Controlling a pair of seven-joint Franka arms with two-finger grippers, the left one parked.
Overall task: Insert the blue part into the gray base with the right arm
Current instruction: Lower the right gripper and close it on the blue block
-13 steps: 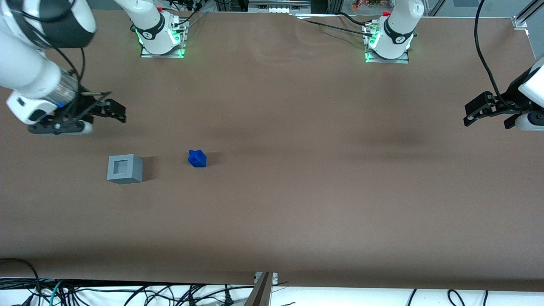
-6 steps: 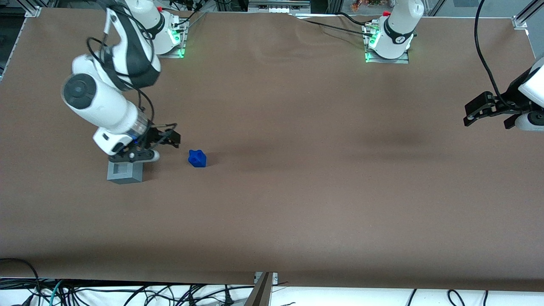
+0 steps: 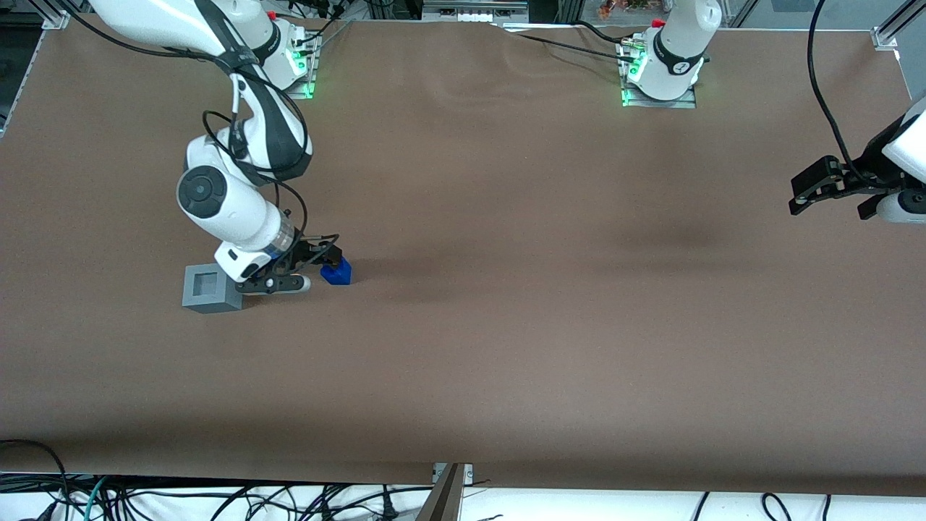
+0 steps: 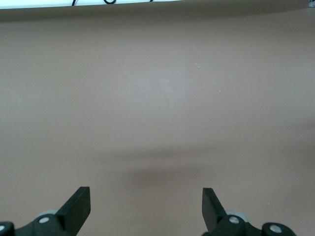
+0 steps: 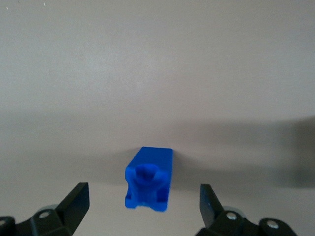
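Bright-blue plastic catches our eye first: the small blue part (image 3: 337, 272), a block with a knobbly, lobed top, stands on the brown table covering (image 3: 506, 325) toward the working arm's end of the table. In the right wrist view we see the blue part (image 5: 149, 179) from above and slightly aslant, resting on the brown surface between the two black fingers (image 5: 75, 204), with a clear gap on each side, so we read the jaws as open and holding nothing. In the front view the black two-finger gripper (image 3: 327, 262) of the white right arm (image 3: 230, 210) hangs just beside the blue part and partly over it, and hides its edge on the side toward the gray base; we cannot tell from that view whether any finger touches the block. Close by, still farther toward the working arm's end, sits the light-gray plastic cube that serves as the gray base (image 3: 208, 288), upright on the table, its square recess facing up with nothing in it. The white wrist housing of the arm overlaps one upper corner of that cube in the front view, and we cannot tell whether they touch. The blue part and the gray base are near each other but apart, at about the same distance from the front camera.
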